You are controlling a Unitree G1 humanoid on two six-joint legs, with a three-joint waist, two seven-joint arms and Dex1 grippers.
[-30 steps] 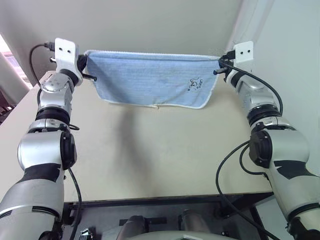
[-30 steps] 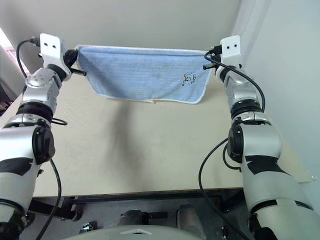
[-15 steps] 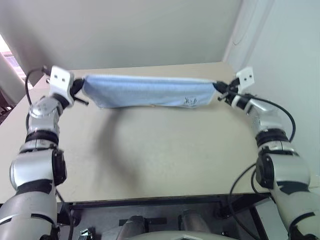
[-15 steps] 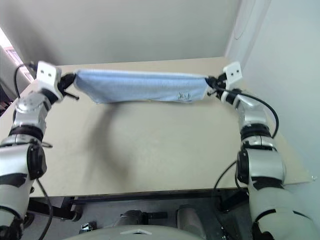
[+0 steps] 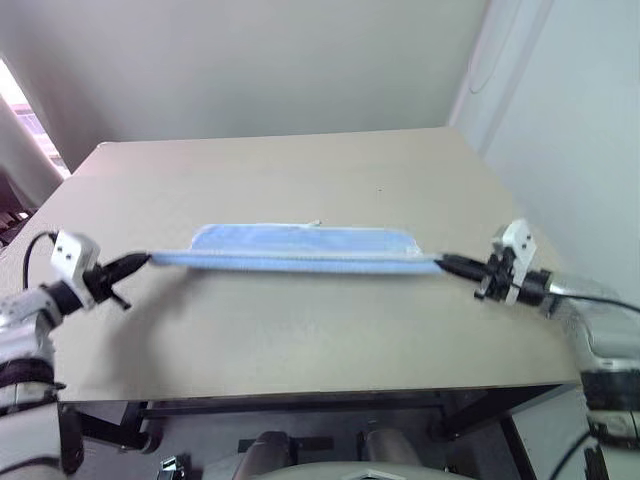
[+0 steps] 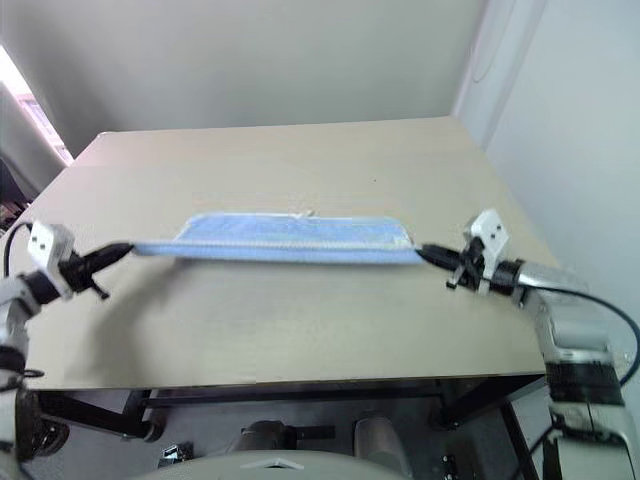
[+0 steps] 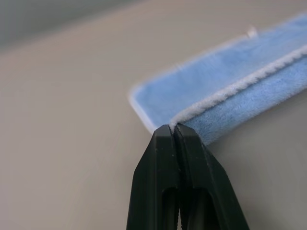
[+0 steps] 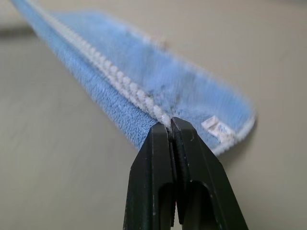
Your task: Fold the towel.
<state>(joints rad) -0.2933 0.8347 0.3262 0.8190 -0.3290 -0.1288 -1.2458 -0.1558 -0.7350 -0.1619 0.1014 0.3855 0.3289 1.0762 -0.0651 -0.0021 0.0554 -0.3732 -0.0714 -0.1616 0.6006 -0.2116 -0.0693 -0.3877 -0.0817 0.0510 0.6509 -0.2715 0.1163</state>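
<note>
The light blue towel [image 5: 300, 247] with white stitched edging is stretched taut, low over the beige table [image 5: 300, 170], its far part lying on the tabletop. My left gripper [image 5: 143, 261] is shut on the towel's left corner, and its black fingers [image 7: 175, 158] pinch the white edging [image 7: 225, 92]. At the other end, my right gripper [image 5: 445, 262] is shut on the right corner [image 8: 165, 120]. A small white tag [image 8: 215, 128] shows near that corner. Another small white loop [image 5: 315, 224] sticks out at the towel's far edge.
The table's front edge [image 5: 300, 395] runs below the towel, with bare tabletop in front of and behind the cloth. A white wall [image 5: 560, 120] stands close on the right side. The far table edge [image 5: 270, 138] meets a grey wall.
Both grippers have come down and back toward me with the towel. It hung high in the air as a sheet; now it is stretched low, and its far part lies on the table.
</note>
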